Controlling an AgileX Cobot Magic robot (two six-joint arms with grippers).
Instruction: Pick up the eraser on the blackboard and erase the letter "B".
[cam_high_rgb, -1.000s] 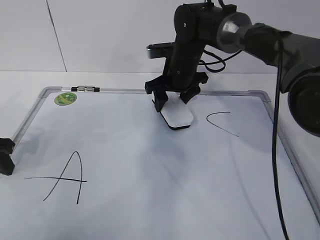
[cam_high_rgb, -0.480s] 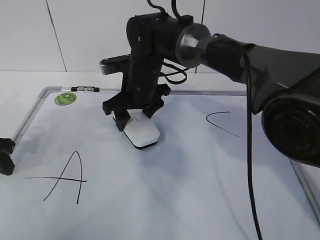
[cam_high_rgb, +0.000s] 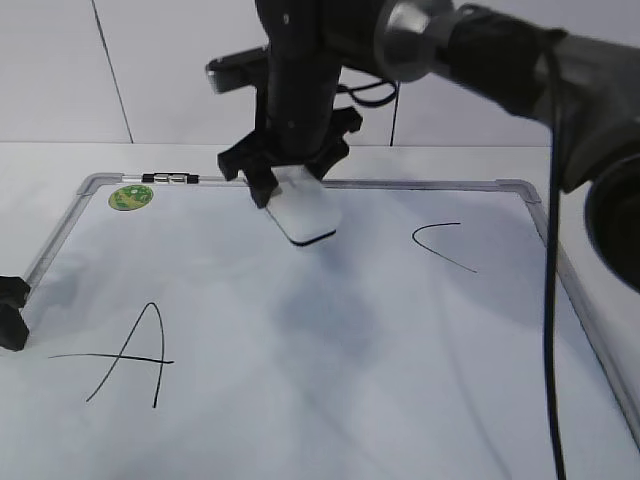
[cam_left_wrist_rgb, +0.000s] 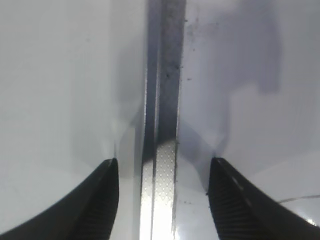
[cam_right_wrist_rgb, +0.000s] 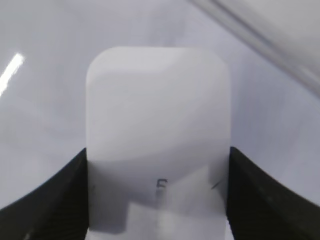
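Note:
My right gripper (cam_high_rgb: 290, 185) is shut on the white eraser (cam_high_rgb: 305, 212), which hangs tilted over the upper middle of the blackboard (cam_high_rgb: 350, 340); whether it touches the board I cannot tell. In the right wrist view the eraser (cam_right_wrist_rgb: 157, 135) fills the space between both fingers (cam_right_wrist_rgb: 157, 195), with a small grey marking on top. The letter "B" is not visible on the board. Only the "A" (cam_high_rgb: 130, 352) and the "C" (cam_high_rgb: 445, 245) show. My left gripper (cam_high_rgb: 10, 312) is at the board's left edge; its open fingers (cam_left_wrist_rgb: 162, 172) straddle the silver frame (cam_left_wrist_rgb: 162, 150).
A round green sticker (cam_high_rgb: 131, 197) sits in the board's top left corner, beside a dark clip on the frame (cam_high_rgb: 172, 179). The right arm's black cable (cam_high_rgb: 548, 300) hangs over the board's right side. A white wall stands behind the table.
My right gripper swept the eraser left across the upper middle of the board, then moved up and slightly right toward the top frame. The left gripper stayed still.

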